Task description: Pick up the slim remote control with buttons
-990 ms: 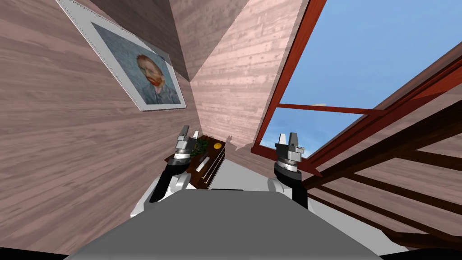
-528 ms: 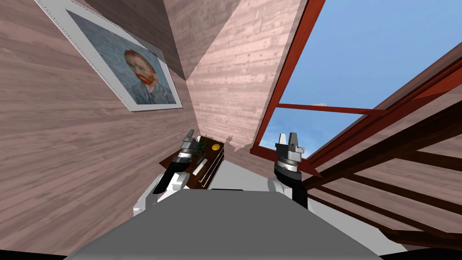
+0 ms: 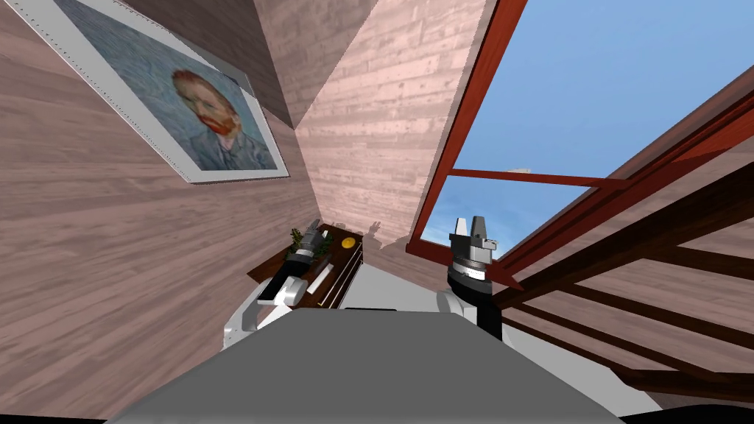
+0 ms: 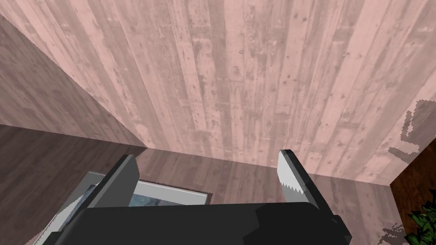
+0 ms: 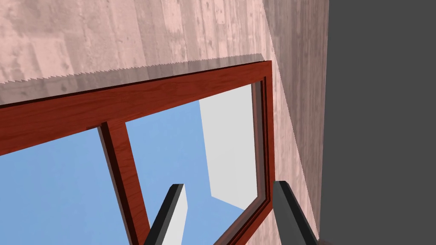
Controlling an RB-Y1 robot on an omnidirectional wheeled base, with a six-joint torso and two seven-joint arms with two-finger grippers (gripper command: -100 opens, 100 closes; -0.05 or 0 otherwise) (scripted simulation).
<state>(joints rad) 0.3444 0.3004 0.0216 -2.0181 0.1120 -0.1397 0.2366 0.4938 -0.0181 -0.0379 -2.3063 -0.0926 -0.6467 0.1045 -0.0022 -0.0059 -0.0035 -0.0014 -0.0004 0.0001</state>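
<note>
Head view: a dark wooden table (image 3: 339,258) stands in the corner of the room. The slim white remote control (image 3: 320,280) lies flat on the table's top, near its front edge. Its buttons are too small to make out. The left gripper (image 3: 317,237) hangs over the back part of the table, beside a small green plant (image 3: 300,238) and apart from the remote. A small orange round thing (image 3: 348,241) sits farther along the table's back edge.

In the left wrist view the two fingers (image 4: 292,178) stand spread wide with nothing between them and touch nothing. They point at the plank wall past the table, with one table corner and some plant leaves off to the side.

The right gripper (image 3: 471,227) is raised well away from the table, on its window side. Its blades are parted and empty.
</note>
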